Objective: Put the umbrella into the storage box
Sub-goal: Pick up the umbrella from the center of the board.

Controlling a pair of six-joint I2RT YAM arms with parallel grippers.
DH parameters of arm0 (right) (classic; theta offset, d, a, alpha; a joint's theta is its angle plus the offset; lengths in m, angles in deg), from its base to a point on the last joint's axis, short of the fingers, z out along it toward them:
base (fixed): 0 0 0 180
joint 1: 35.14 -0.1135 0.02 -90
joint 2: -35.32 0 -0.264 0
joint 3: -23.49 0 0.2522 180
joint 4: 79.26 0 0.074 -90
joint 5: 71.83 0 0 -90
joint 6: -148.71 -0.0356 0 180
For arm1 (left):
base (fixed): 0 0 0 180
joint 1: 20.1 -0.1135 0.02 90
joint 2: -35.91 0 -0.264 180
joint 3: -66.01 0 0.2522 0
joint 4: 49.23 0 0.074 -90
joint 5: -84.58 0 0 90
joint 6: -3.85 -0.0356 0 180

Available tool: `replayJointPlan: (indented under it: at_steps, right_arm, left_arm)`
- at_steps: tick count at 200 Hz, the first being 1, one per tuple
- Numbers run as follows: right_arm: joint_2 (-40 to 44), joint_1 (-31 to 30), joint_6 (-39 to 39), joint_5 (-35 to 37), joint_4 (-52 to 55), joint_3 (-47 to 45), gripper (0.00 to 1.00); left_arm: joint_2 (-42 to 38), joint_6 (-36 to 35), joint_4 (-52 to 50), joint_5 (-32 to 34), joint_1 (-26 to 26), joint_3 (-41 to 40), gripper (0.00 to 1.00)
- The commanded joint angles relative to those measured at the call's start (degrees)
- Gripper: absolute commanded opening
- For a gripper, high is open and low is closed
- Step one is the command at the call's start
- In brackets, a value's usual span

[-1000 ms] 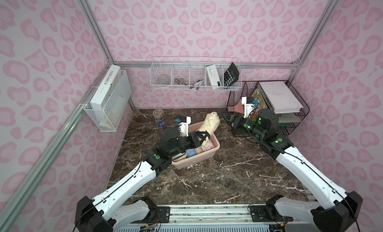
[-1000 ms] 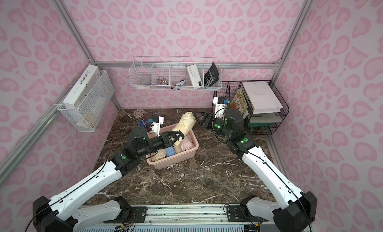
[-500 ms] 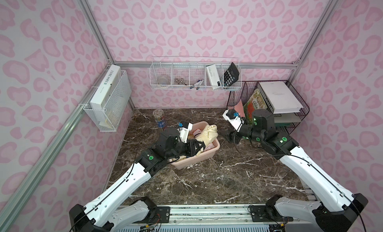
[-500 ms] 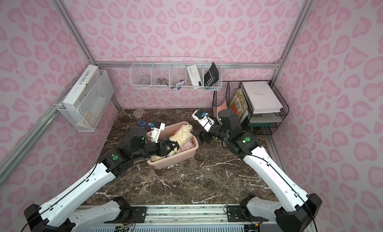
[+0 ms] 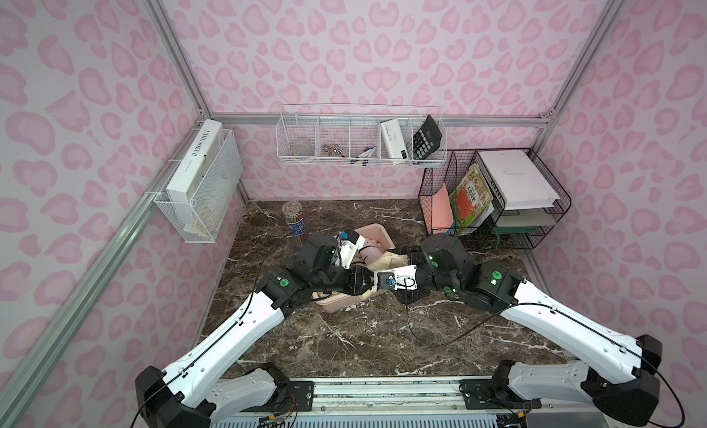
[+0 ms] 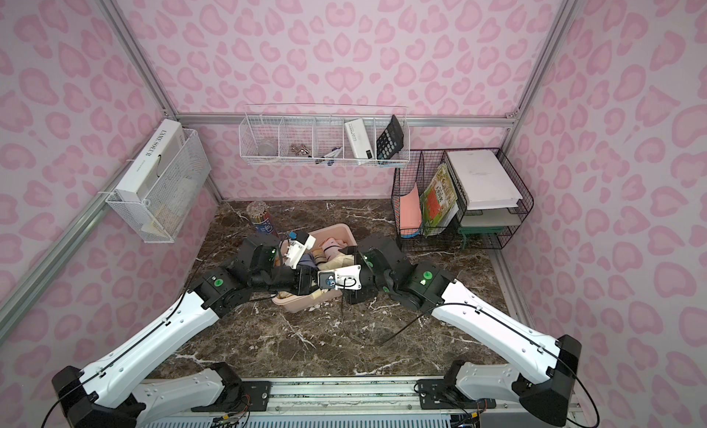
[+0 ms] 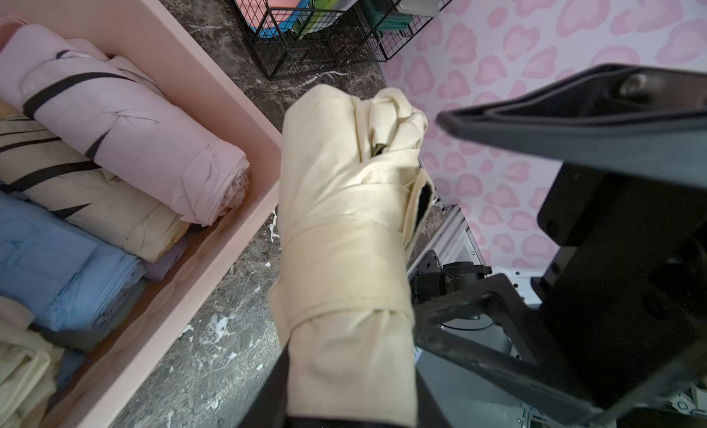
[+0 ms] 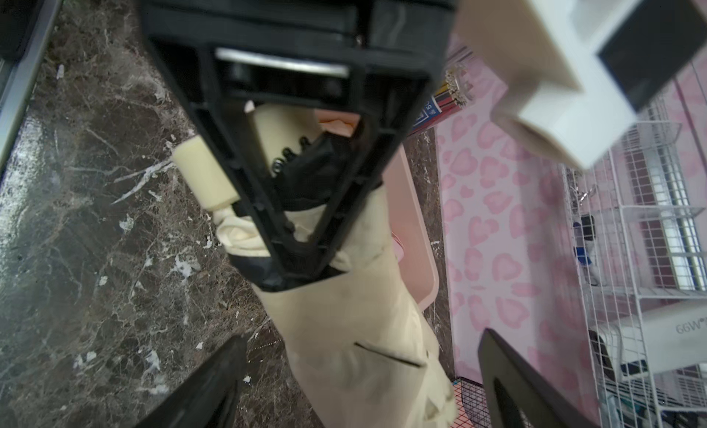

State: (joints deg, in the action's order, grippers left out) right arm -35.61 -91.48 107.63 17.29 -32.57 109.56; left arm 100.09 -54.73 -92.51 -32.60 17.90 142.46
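Across the storage box (image 5: 336, 303), left arm (image 5: 245, 323) reaches well above the table.

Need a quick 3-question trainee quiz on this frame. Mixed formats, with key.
1. True or false: the left gripper is shut on the cream umbrella.
2. The right gripper is: A) shut on the umbrella, B) open, straddling the umbrella, C) out of view.
3. Short answer: where does the pink umbrella lie?
Key: 1 true; 2 B; 3 in the box.
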Motion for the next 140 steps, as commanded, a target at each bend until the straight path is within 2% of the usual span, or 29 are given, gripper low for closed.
replayJointPlan:
  at_steps: [1, 30, 82, 140]
  right_arm:
    - [-1.18, -0.57, 3.72, 2.14, 2.03, 0.98, 0.86]
    - [-2.51, -0.73, 4.28, 2.71, 2.45, 1.49, 0.81]
    - [-4.23, -1.13, 4.88, 2.86, 3.48, 2.15, 0.67]
    - [-5.34, -2.03, 5.06, 2.16, 3.66, 1.39, 0.63]
  left_arm:
    - [0.63, -2.18, -0.94, -3.95, 0.02, 1.75, 0.06]
    - [0.90, -3.33, -2.40, -5.40, 0.00, 2.17, 0.06]
    - [0.78, -3.71, -2.60, -6.67, -0.01, 1.82, 0.05]
    - [0.59, -3.82, -3.10, -7.80, 0.04, 1.61, 0.05]
